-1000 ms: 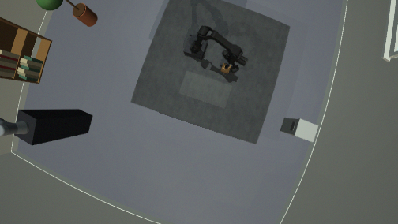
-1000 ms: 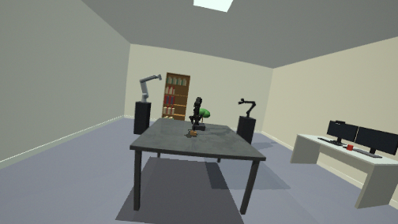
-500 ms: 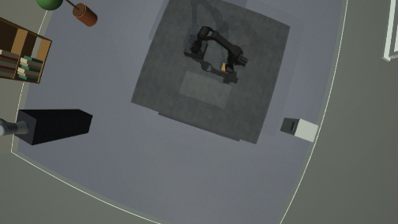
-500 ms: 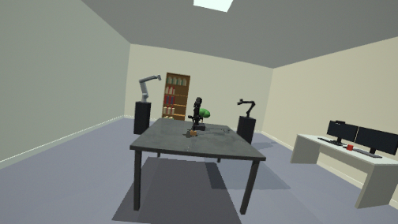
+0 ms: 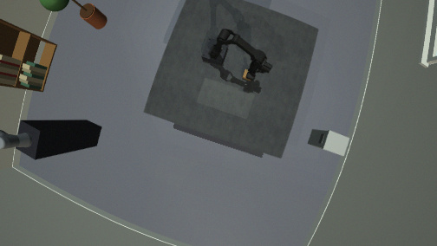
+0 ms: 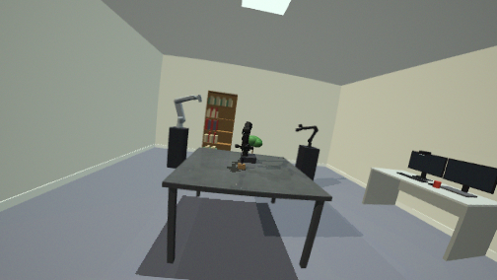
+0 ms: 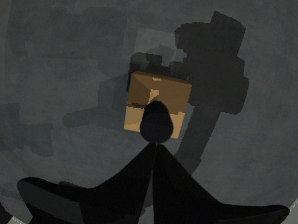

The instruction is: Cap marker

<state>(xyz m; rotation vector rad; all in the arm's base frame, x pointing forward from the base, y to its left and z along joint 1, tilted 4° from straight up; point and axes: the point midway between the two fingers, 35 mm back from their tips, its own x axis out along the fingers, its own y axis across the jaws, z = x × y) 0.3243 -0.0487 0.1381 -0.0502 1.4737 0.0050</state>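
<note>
With its fingers pressed together and empty, the gripper (image 7: 154, 152) should push straight down on the cap (image 7: 157, 123) (centre frame, over the block (image 7: 157, 102)).

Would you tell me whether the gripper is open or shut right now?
Shut, on nothing: in the wrist view the gripper fingers meet just short of the capped marker.

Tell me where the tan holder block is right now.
In the wrist view the tan holder block sits on the dark table just ahead of the shut black fingers, with a dark rounded marker top over it.
</note>
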